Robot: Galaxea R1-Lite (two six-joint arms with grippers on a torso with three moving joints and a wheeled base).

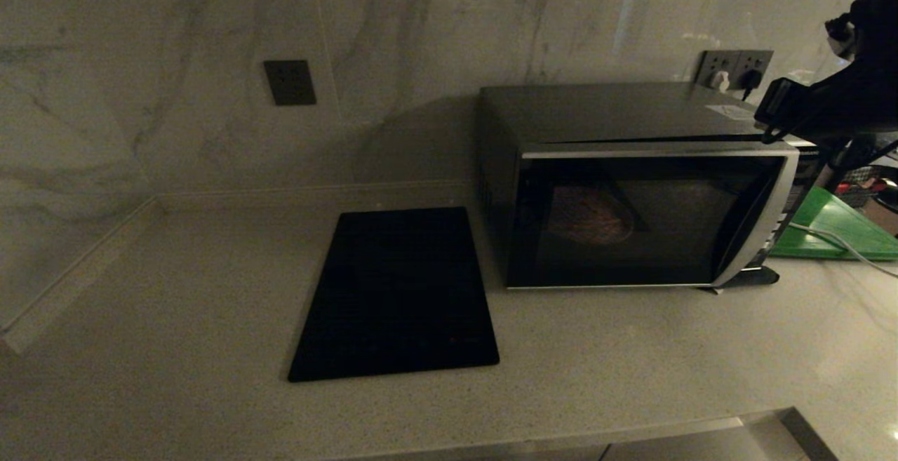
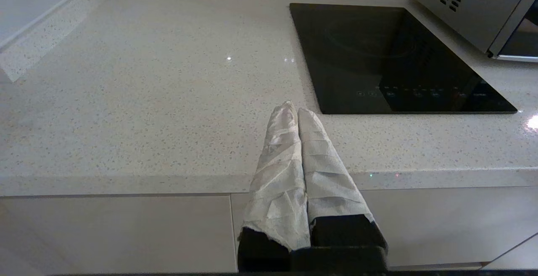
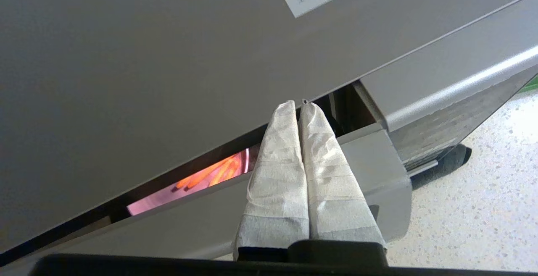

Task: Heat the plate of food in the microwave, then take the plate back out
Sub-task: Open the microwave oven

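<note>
The plate of food (image 3: pixel 197 179) sits inside the microwave (image 1: pixel 631 187), lit pink, with its orange sticks showing through the narrow gap where the door (image 1: pixel 624 219) stands slightly ajar; in the head view the plate is only a dim round shape behind the dark glass. From the right claw (image 3: pixel 300 104), the plate lies beyond and below the door's top edge, deeper in the cavity, so the door stands between claw and plate. The door's long top edge runs across the microwave's front, and the gap is widest near the handle end (image 1: pixel 761 229), on the side of the button panel. The right claw hangs over the microwave's upper right front corner, its two cloth-wrapped fingers (image 3: pixel 277 175) pressed together, gripping nothing, their tips at or in the gap between door and body; whether they touch the metal cannot be told. The step in hand looks like swinging the door open from that corner, a pull toward the robot. The right arm is clearly the nearer one. The left claw (image 2: pixel 297 110) is parked near the bench (image 2: pixel 147 91) edge, well apart from the microwave, fingers together and empty, with the black cooktop (image 2: pixel 391 57) between it and the oven.
</note>
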